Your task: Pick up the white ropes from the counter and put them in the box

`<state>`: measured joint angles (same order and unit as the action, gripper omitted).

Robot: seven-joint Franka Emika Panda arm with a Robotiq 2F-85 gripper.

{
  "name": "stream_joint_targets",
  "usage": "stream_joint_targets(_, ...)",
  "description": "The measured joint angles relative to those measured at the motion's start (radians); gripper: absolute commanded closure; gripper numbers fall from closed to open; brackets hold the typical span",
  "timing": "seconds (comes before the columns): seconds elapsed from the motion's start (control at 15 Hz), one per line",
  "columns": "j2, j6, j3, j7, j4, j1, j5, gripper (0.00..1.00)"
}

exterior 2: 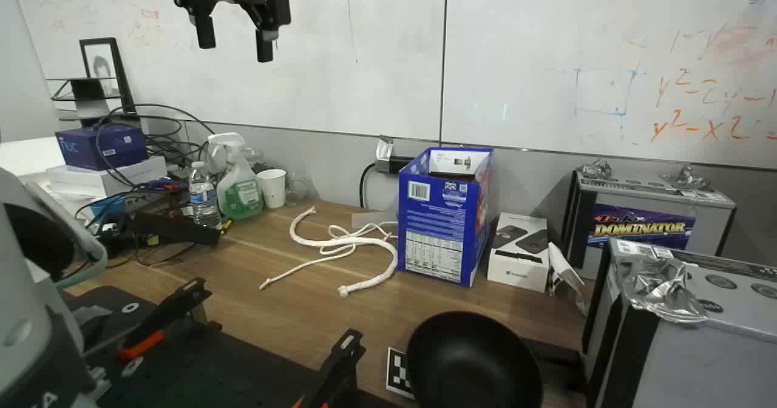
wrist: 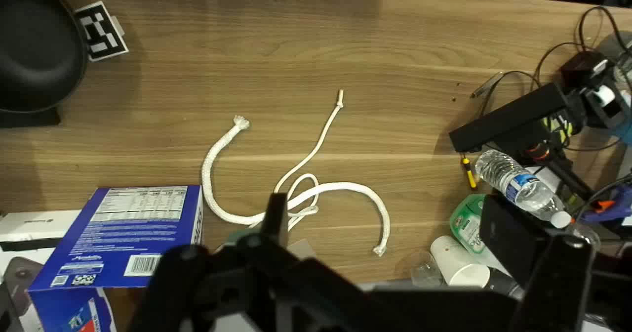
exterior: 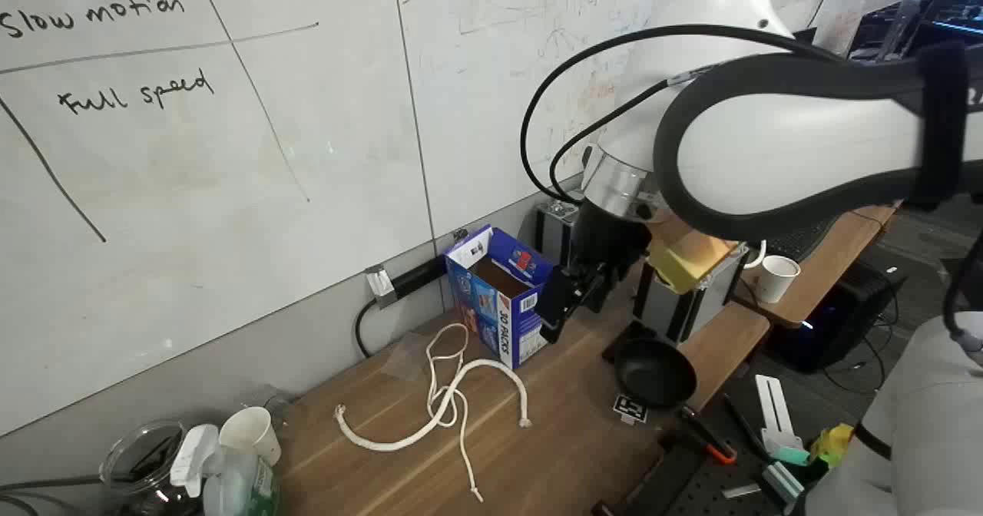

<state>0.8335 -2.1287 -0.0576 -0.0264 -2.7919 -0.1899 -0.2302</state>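
Note:
Two white ropes lie loosely curled on the brown counter. The thicker rope bends in an S, and the thinner rope loops across its middle. Beside them stands the upright blue box, its top uncovered; in an exterior view the brown inside of the box shows in part. High above the counter hangs my gripper, its fingers wide apart with nothing between them. In the wrist view the left finger covers part of the spot where the ropes cross.
A black pan sits on the counter near a marker tag. Next to the box are a white carton and grey cases. A spray bottle, paper cup and water bottle stand at the far end. A whiteboard rises behind.

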Motion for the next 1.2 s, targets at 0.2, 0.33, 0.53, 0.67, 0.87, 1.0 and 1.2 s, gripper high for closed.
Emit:
stream_joint_targets(0.2,0.000,0.000,0.000,0.000,0.002,0.000,0.000,0.00)
stream_joint_targets(0.33,0.000,0.000,0.000,0.000,0.002,0.000,0.000,0.00)
stream_joint_targets(0.53,-0.002,0.000,0.000,0.000,0.002,0.000,0.000,0.00)
stream_joint_targets(0.67,-0.019,-0.007,-0.004,0.013,0.002,-0.004,0.000,0.00)
stream_joint_targets(0.87,-0.090,-0.088,-0.015,0.065,0.002,-0.040,0.000,0.00)
stream_joint_targets(1.0,-0.165,-0.174,-0.022,0.085,0.002,-0.069,0.000,0.00)
stream_joint_targets(1.2,-0.309,-0.315,-0.033,0.083,0.005,-0.084,-0.002,0.00)
